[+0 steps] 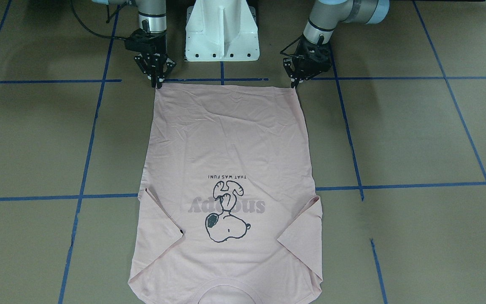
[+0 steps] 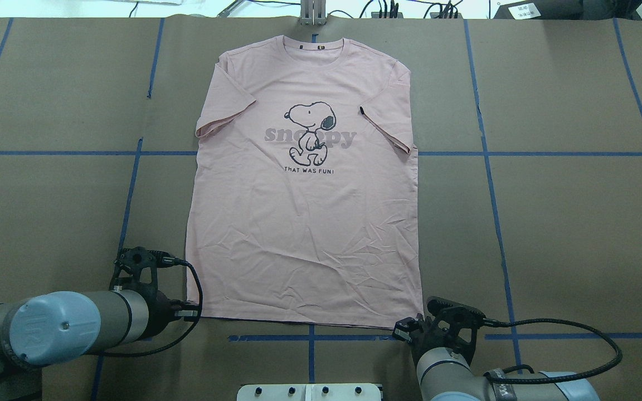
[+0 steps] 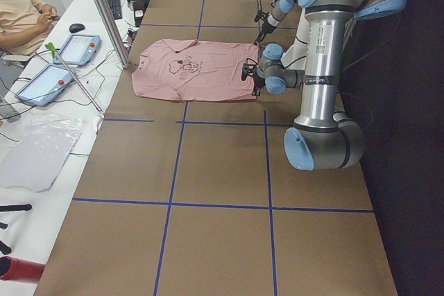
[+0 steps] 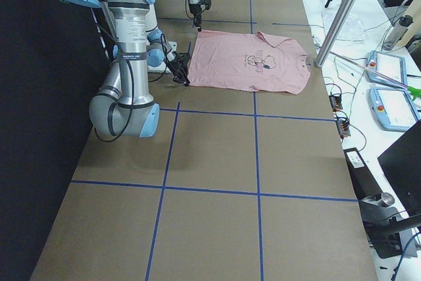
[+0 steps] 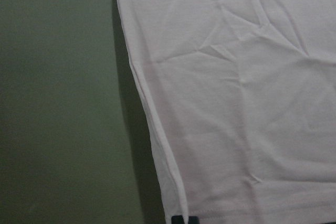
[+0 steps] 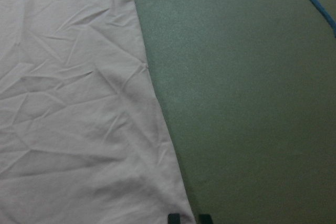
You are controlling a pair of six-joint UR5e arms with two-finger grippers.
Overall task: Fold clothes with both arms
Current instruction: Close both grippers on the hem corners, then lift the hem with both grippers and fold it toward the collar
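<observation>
T-shirt (image 2: 304,223): pink, wrinkled, flat cotton

You can read two texts, both on the pink T-shirt (image 2: 304,223): big grey lettering "snoopy" (image 2: 310,137) across the chest, partly covered by the black dog print (image 2: 311,127), and under it small black "THAT WAS FUN!" (image 2: 309,170). Front-facing view shows both upside down. Nothing else legible.

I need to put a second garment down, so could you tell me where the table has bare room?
Wide bare table flanks the T-shirt on both sides. It is crowded at the near hem, where the left gripper and right gripper sit at its corners, beside the white base.
</observation>
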